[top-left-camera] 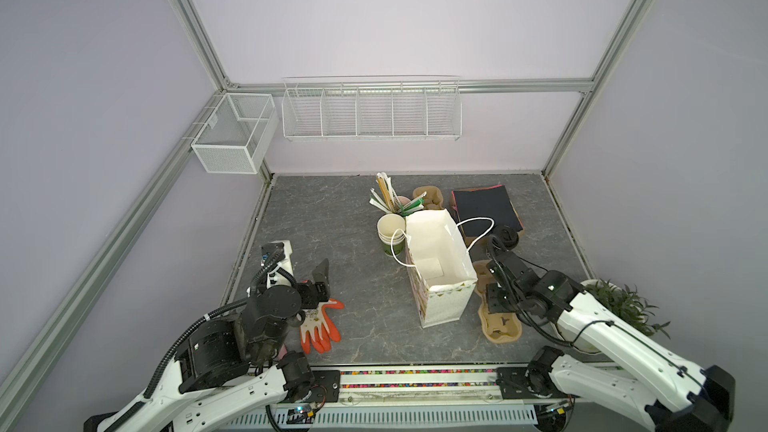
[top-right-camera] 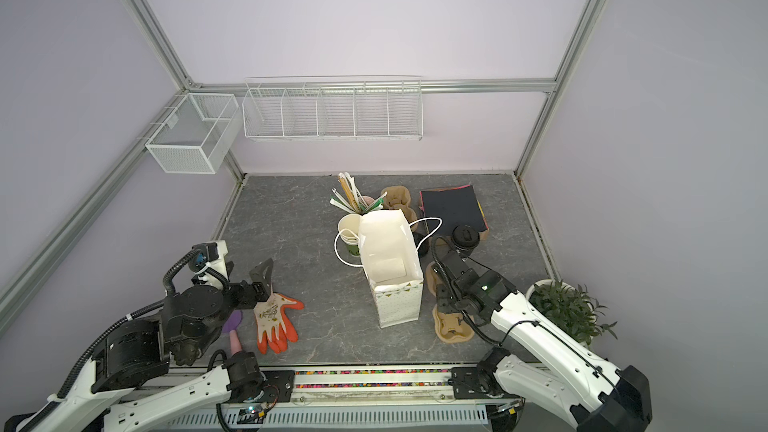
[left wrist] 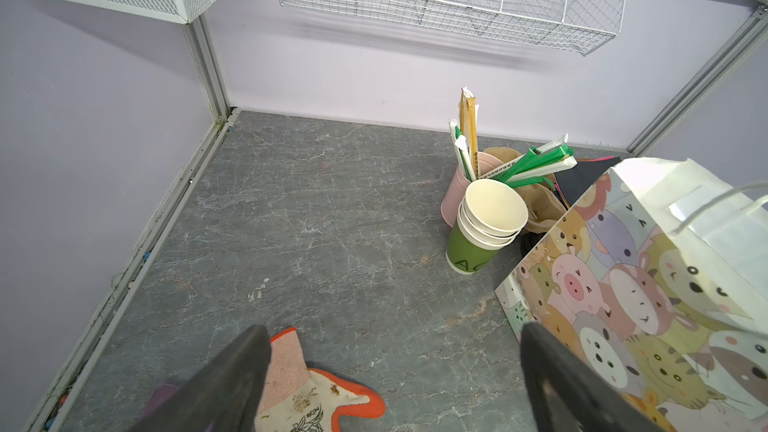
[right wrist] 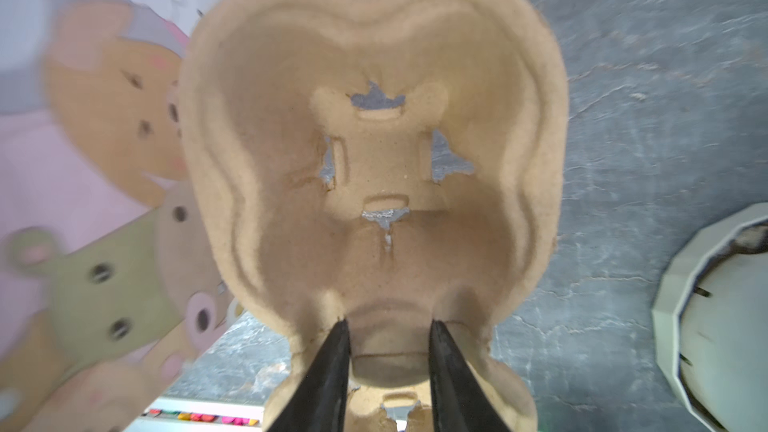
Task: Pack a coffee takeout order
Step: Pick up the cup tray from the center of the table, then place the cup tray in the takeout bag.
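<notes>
I am working the right arm, since the carrier point(top-left-camera: 500, 324) is held above the table point(top-left-camera: 332, 222) on that side, just beside the paper bag point(top-left-camera: 446, 305) and well apart from the left arm. Its long axis is running from the front rail toward the back wall, parallel to the bag's long side. I judge it can go into the bag without turning, by going up, across to the robot's left and down through the open mouth.

The right gripper point(right wrist: 388, 322) is pointing down at the carrier's waist, and its jaws are pinching the narrow ridge between the two cup wells. The arm is reaching forward from the rail with the wrist bent over the carrier.

The black cup point(top-right-camera: 465, 238) is standing farther back, beyond the carrier, and the black sheet point(top-left-camera: 486, 205) is lying near the back wall.

The left gripper point(left wrist: 392, 332) is hanging with jaws spread wide and empty above an orange glove point(left wrist: 316, 396).
</notes>
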